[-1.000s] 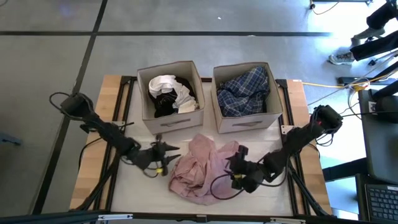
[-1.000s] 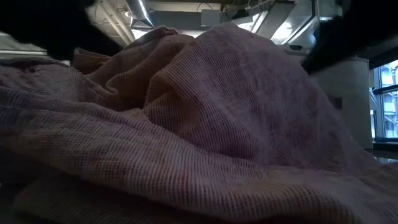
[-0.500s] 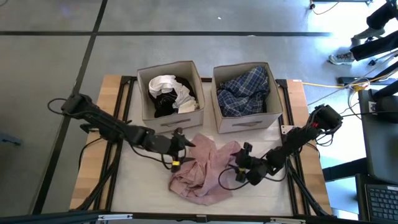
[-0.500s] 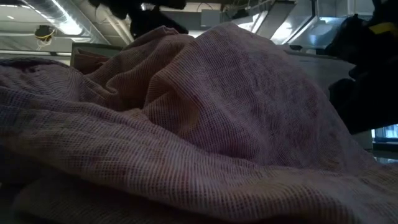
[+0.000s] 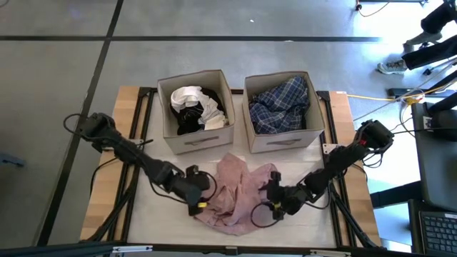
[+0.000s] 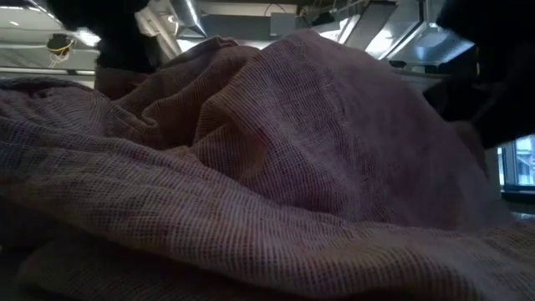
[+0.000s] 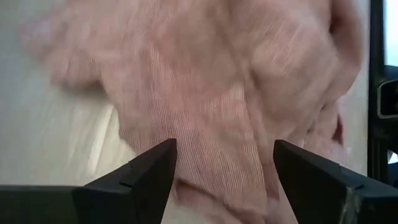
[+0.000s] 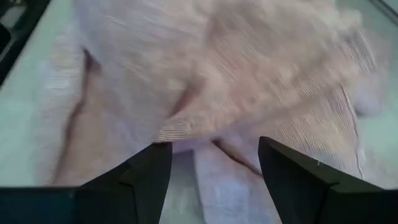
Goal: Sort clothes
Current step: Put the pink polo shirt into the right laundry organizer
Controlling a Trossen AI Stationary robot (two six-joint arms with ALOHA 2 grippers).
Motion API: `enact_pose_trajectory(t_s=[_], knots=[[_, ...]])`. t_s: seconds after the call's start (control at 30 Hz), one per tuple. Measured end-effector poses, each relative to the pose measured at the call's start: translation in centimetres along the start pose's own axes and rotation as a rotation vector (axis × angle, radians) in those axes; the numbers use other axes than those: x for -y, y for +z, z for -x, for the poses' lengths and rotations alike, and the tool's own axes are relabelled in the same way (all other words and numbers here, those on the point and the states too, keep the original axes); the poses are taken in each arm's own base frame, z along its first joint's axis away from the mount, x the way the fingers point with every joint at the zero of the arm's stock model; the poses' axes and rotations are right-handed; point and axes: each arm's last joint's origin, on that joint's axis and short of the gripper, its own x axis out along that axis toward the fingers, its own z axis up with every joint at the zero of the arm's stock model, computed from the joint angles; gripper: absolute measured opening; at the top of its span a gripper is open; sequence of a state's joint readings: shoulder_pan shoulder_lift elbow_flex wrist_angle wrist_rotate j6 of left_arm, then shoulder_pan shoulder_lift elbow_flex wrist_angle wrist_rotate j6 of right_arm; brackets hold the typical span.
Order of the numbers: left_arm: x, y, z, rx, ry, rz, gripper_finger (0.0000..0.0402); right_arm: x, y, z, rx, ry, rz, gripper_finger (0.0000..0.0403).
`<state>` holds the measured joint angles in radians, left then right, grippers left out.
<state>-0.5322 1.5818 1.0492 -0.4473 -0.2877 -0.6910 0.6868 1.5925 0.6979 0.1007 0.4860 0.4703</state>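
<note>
From above, a crumpled dusty-pink garment lies on the pale surface, in front of two beige fabric boxes standing side by side. The left box holds white and black clothes; the right box holds a blue-plaid piece. The left end effector sits at the pink garment's left edge, and the right end effector at its right edge, one facing the other across the cloth.

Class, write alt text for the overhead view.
A crumpled dusty-pink garment lies on the table, with the open left hand and open right hand at either side. Behind stand two beige boxes of clothes.
</note>
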Motion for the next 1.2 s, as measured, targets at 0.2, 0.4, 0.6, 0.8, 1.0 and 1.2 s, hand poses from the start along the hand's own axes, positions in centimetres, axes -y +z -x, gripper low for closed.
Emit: enact_pose_trajectory(t_s=[0.2, 0.4, 0.6, 0.8, 1.0, 1.2], knots=[[0.6, -1.6, -0.7, 0.021, 0.027, -0.003, 0.0257, -1.1, 4.3, 0.5, 0.082, 0.023, 0.081, 0.0241], [0.8, -2.3, -4.0, 0.1, -0.011, -0.055, 0.0257, -0.5, 7.4, 0.0, 0.149, -0.002, 0.144, 0.0241], [0.7, -1.9, -6.3, 0.154, -0.026, -0.106, 0.0257, 0.4, 8.5, -3.2, 0.162, 0.085, 0.136, 0.0241], [0.4, -1.2, -7.3, 0.199, -0.035, -0.12, 0.0257, 1.6, 7.0, -8.0, 0.016, 0.078, 0.141, 0.0241], [0.5, -0.8, -7.2, 0.232, -0.051, -0.134, 0.0257, 3.5, 5.7, -11.3, -0.059, 0.007, 0.091, 0.0241], [0.6, -0.8, -7.2, 0.24, -0.055, -0.136, 0.0257, 4.1, 4.6, -12.6, -0.103, -0.003, 0.1, 0.0232]])
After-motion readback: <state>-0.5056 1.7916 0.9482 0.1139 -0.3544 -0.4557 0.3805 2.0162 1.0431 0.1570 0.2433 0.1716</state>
